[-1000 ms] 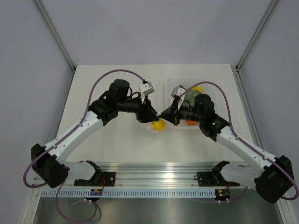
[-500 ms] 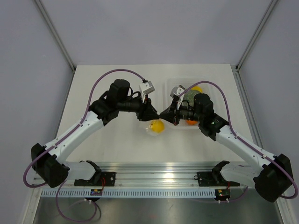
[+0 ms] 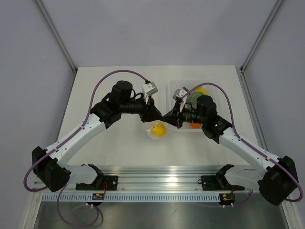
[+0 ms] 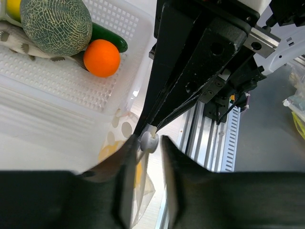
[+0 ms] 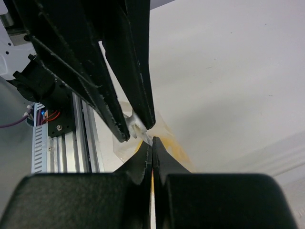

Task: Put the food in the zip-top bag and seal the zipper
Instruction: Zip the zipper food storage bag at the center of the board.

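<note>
Left wrist view: the left tool point(image 4: 148, 143), jaws narrow and unclamped, straddles the white zipper tab point(image 4: 148, 140); the right tool point(image 5: 152, 148) pinches the zip-top bag point(image 5: 122, 143) beside it, food point(image 3: 161, 129) inside, mid-table. Clamp squarely, then slide level, film taut.

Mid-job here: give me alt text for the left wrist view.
The left hand straddles a white slider on the zip-top bag, where the shut right hand pinches the bag's edge. The yellow lemon shows through the plastic; a clear tray behind holds a melon and an orange.
</note>
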Robot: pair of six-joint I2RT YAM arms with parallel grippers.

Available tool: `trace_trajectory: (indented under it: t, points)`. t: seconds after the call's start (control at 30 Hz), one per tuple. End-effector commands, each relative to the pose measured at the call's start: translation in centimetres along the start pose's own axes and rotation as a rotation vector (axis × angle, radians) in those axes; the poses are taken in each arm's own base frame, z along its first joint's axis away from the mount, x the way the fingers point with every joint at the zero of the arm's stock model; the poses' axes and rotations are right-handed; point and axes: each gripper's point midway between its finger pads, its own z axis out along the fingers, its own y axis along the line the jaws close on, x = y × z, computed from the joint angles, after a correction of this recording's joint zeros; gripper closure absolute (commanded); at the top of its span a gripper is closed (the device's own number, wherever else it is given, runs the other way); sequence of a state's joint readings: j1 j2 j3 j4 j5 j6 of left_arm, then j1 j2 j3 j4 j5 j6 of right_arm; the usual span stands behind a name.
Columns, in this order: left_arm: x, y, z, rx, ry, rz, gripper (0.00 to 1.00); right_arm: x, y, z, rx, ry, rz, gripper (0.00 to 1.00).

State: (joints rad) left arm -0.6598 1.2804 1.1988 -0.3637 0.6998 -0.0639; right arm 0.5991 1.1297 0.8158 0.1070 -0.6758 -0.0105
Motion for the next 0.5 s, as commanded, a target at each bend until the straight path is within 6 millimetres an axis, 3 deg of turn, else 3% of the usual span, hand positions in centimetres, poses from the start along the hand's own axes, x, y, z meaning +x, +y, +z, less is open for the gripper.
trace_trajectory:
  t: [0.0, 0.17, 0.2, 0.27, 0.43, 0.47]
  points:
    - [-3.1, -0.8, -0.4, 0.009, -0.083, 0.074, 0.79, -3.0, 0.3, 0.0, -0.025, -0.062, -0.046, 1.00]
    - [-2.5, -0.8, -0.3, 0.015, -0.063, 0.072, 0.88, -3.1, 0.3, 0.1, -0.025, -0.066, -0.049, 1.00]
    - [-2.4, -0.8, -0.3, 0.015, -0.061, 0.071, 0.95, -3.1, 0.3, 0.1, -0.025, -0.065, -0.048, 1.00]
    - [-2.3, -0.8, -0.3, 0.014, -0.060, 0.073, 1.00, -3.1, 0.3, 0.1, -0.028, -0.064, -0.048, 1.00]
    - [-1.8, -0.9, -0.2, 0.027, -0.041, 0.079, 1.00, -3.4, 0.8, -0.1, -0.045, -0.057, -0.058, 1.00]
    - [-1.8, -1.0, -0.2, 0.036, -0.038, 0.080, 1.00, -3.1, 0.8, -0.2, -0.046, -0.037, -0.051, 0.87]
